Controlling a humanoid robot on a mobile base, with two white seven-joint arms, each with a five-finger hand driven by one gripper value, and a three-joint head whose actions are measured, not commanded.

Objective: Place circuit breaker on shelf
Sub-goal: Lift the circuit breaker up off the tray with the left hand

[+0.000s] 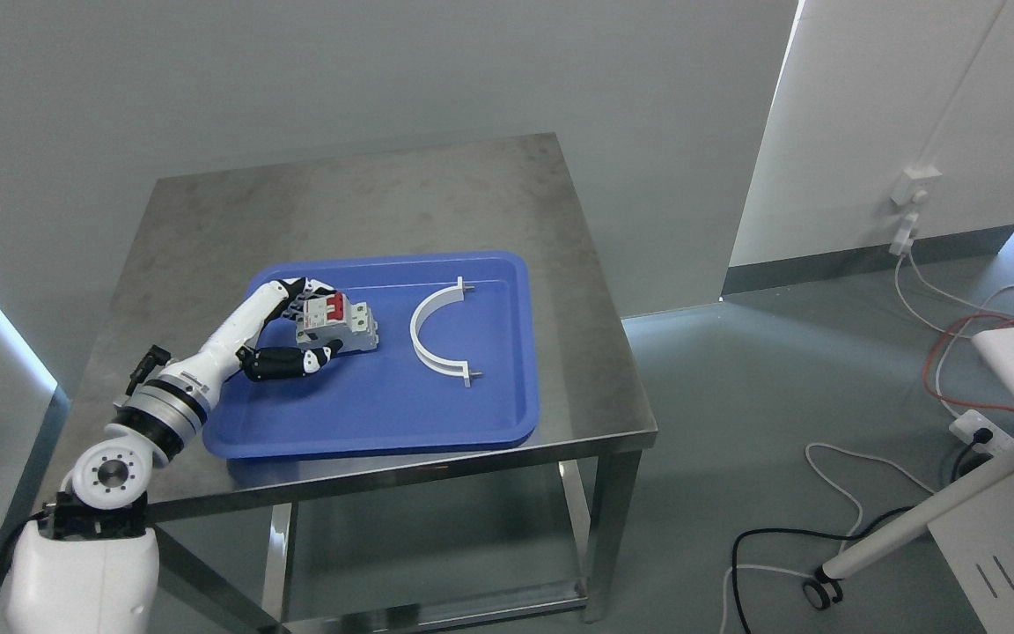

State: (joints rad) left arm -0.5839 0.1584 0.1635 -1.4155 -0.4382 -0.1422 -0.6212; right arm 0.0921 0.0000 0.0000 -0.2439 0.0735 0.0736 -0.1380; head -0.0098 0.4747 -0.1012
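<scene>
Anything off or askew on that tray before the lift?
Nothing stands out. The circuit breaker sits on the blue tray with the left hand wrapped around it; the white curved bracket lies flat beside it, apart. The tray rests slightly skewed on the steel table, fully supported.

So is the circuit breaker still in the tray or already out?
In. The circuit breaker sits on the blue tray, the left hand curled around it.

Steel table (472, 189) — grey floor (736, 396), white walls (296, 70).
</scene>
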